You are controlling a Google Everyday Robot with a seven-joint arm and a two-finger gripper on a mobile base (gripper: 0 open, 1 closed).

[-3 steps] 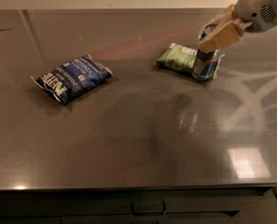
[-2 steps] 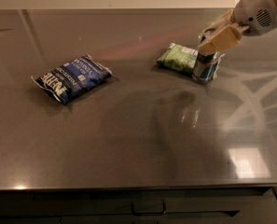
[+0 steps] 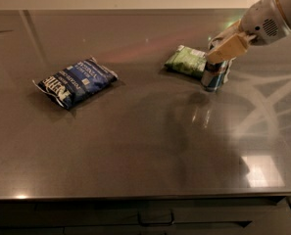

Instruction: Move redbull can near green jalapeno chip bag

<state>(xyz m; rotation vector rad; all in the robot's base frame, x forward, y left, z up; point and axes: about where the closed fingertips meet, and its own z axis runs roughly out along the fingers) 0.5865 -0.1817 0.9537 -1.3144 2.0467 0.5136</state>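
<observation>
Redbull can (image 3: 214, 76) is held upright just above the dark table (image 3: 145, 151), directly under the jaws. I've got the gripper (image 3: 225, 47) right down at its silver top, with the white arm (image 3: 268, 19) angling in from the upper right. Jaws sit over the rim, clamped on the can. Just left of the jaws and a touch farther back lies the green jalapeno chip bag (image 3: 185, 61), flat, and its near end looks to be touching the can or just beside it. Far off to the left of the jaws, well apart, a dark blue bag (image 3: 75, 81) lies flat with white lettering showing.
</observation>
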